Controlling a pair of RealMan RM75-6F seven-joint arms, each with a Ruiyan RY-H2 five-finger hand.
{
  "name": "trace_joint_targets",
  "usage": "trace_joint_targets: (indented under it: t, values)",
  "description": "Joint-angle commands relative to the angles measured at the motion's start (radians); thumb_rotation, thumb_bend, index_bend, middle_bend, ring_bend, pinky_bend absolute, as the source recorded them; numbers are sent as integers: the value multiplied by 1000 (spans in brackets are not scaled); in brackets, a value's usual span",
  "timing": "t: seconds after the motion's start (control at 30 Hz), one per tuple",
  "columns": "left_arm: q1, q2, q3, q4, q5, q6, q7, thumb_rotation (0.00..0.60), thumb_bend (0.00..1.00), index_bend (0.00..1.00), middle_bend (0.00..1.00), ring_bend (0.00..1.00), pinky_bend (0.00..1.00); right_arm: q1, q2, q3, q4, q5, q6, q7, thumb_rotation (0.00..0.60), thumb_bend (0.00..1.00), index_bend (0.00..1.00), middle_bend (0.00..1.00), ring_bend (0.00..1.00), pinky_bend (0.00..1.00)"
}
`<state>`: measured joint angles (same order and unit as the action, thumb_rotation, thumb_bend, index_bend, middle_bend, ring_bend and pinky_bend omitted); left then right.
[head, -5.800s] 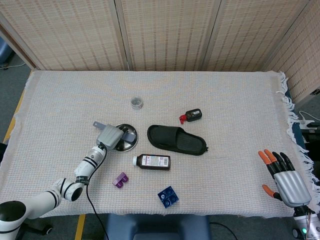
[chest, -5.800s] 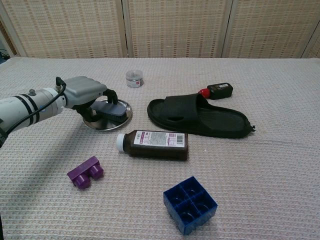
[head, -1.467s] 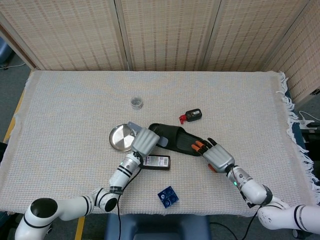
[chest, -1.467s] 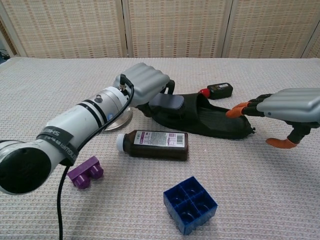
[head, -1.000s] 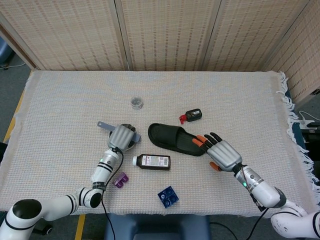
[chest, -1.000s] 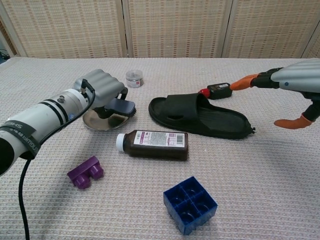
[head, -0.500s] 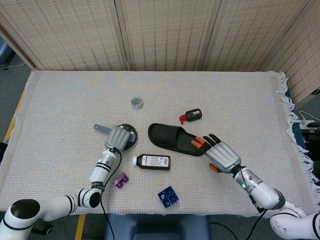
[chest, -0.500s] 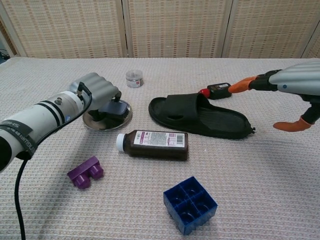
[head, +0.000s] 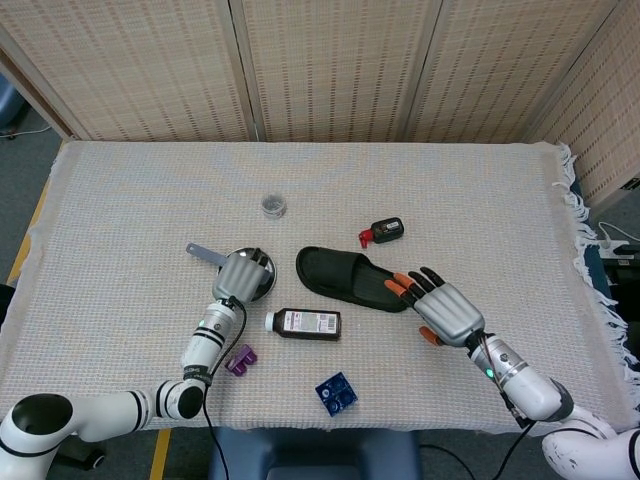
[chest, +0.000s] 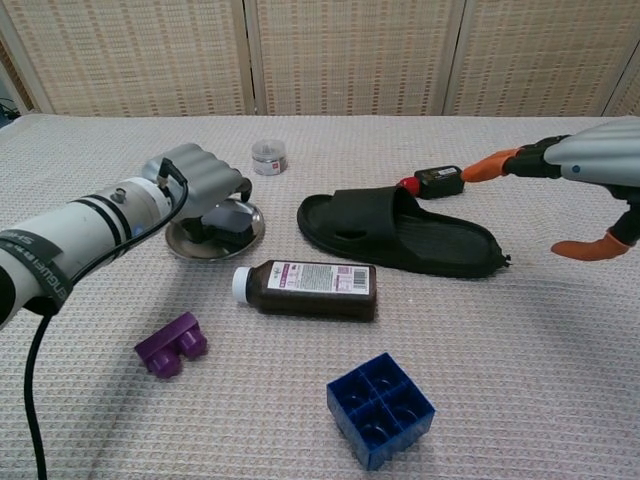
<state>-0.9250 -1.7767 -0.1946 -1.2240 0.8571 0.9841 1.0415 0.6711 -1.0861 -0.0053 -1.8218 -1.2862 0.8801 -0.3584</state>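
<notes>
At far left, the left hand (head: 240, 274) sits over a round metal dish (head: 262, 285) with its fingers curled around a grey-blue brush (head: 200, 251); the brush handle juts out to the left of the hand in the head view, and in the chest view the brush body lies under the hand, over the dish, though contact with the dish cannot be confirmed. Behind the dish stands a small clear jar (head: 273, 205). In front of the dish lies a purple block (head: 239, 360), near the left forearm. A brown bottle (head: 304, 323) with a white cap and printed label lies on its side just right of the block, and a blue block (head: 336, 392) rests nearest the table's front edge. Centre: a black slipper (head: 350, 278) lies flat on the woven cloth (head: 480, 200), with a small black-and-red device (head: 383, 231) behind it. At right, the right hand (head: 440, 306) hovers with its orange-tipped fingers (head: 400, 285) spread apart, holding nothing; the fingertips lie just beside the slipper's right end in the head view, while the chest view shows the hand raised above the cloth.
</notes>
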Motion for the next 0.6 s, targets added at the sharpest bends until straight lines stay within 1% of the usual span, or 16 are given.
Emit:
trace_joint_targets:
  t: [0.03,0.1,0.17,0.2,0.23,0.27,0.3,0.33,0.37,0.4,0.43,0.47,0.5,0.53,0.57,0.6]
  values:
    - [11,48,5,-97,36,40,-28,600,410,190,148,816,1000,-14,9,0,-7,-9,21,5,600,295,0,0,0,0]
    - [35,98,14,-183,86,85,-64,600,408,151,129,772,998,-40,24,-5,-19,-28,63,11,600,295,0,0,0,0]
    - [79,162,32,-285,153,132,-142,600,405,102,92,645,931,-81,43,-19,-34,-58,126,12,600,295,0,0,0,0]
    - [122,219,56,-363,219,162,-231,600,405,64,56,487,806,-119,54,-34,-44,-89,184,10,600,295,0,0,0,0]
    - [161,267,83,-419,281,186,-322,600,406,35,27,332,659,-154,60,-49,-47,-117,235,9,600,295,0,0,0,0]
    - [225,335,131,-484,376,231,-462,600,408,14,9,199,524,-207,61,-72,-44,-157,309,11,600,295,0,0,0,0]
    - [278,385,177,-517,452,275,-575,600,406,6,4,135,453,-248,57,-90,-32,-190,367,17,600,295,0,0,0,0]
    - [333,429,228,-533,530,328,-693,600,401,0,2,61,358,-291,45,-107,-8,-221,425,26,600,295,0,0,0,0]
    - [390,464,281,-523,604,391,-805,600,398,0,2,36,318,-331,30,-123,24,-251,479,34,600,295,0,0,0,0]
    - [465,490,344,-473,684,481,-925,600,393,0,1,10,255,-383,4,-144,72,-280,541,48,600,295,0,0,0,0]
    - [518,498,383,-416,726,546,-991,600,389,0,1,1,211,-419,-18,-155,109,-293,582,61,600,295,0,0,0,0]
    - [570,498,409,-357,746,605,-1035,600,387,0,0,0,191,-452,-40,-163,146,-302,618,77,600,295,0,0,0,0]
    - [633,489,423,-287,744,672,-1078,600,383,0,0,0,166,-491,-64,-168,189,-304,660,99,600,295,0,0,0,0]
    - [673,483,423,-245,730,708,-1109,600,380,0,0,0,153,-516,-80,-168,218,-300,684,115,600,295,0,0,0,0]
    - [705,478,416,-216,711,735,-1146,600,379,0,0,0,147,-535,-92,-165,243,-291,700,132,600,295,0,0,0,0]
    - [725,485,409,-191,693,741,-1174,600,377,0,0,0,141,-546,-93,-164,257,-279,695,141,600,292,0,0,0,0]
